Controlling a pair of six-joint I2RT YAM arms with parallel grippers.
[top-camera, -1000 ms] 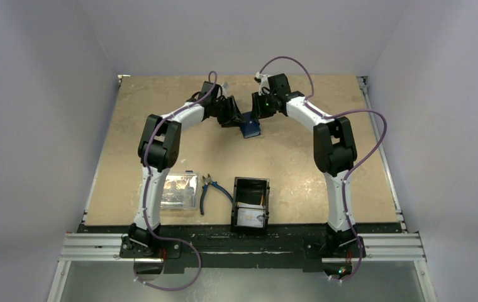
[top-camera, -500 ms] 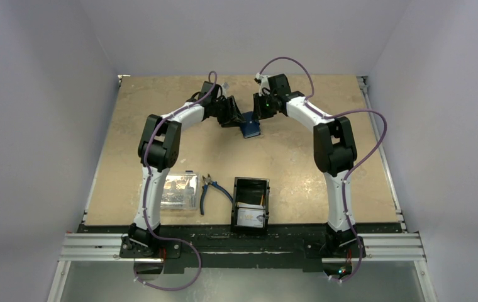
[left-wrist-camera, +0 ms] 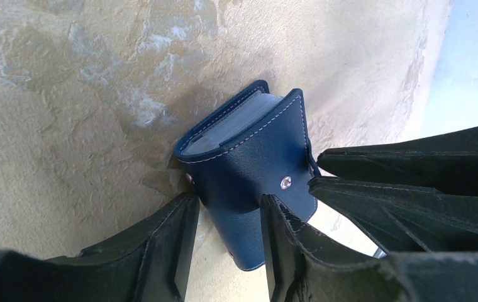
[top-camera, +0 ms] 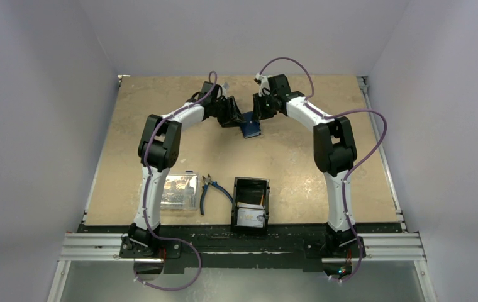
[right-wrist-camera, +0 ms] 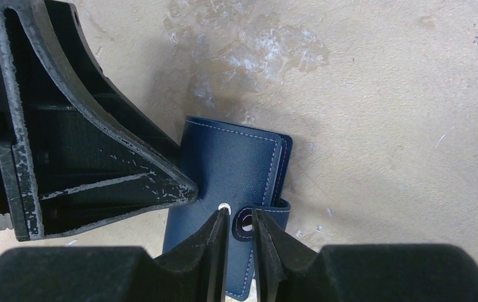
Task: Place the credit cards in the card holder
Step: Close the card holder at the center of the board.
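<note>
The navy card holder (top-camera: 249,128) lies folded at the far middle of the table, snap strap undone. My left gripper (left-wrist-camera: 226,198) is part open at its near end, one finger on each side of the cover (left-wrist-camera: 249,167). My right gripper (right-wrist-camera: 239,212) hangs over it from the other side, jaws a narrow gap apart. One fingertip sits by the snap stud and the other lies over the loose strap tab (right-wrist-camera: 282,209). Nothing is clamped between them. A white credit card (top-camera: 251,218) and an orange-yellow one (top-camera: 261,200) stay in the black tray.
The black open tray (top-camera: 237,200) stands near the front edge, middle. A clear plastic box (top-camera: 180,192) sits left of it, with blue-handled pliers (top-camera: 210,189) between them. Both forearms meet over the far centre.
</note>
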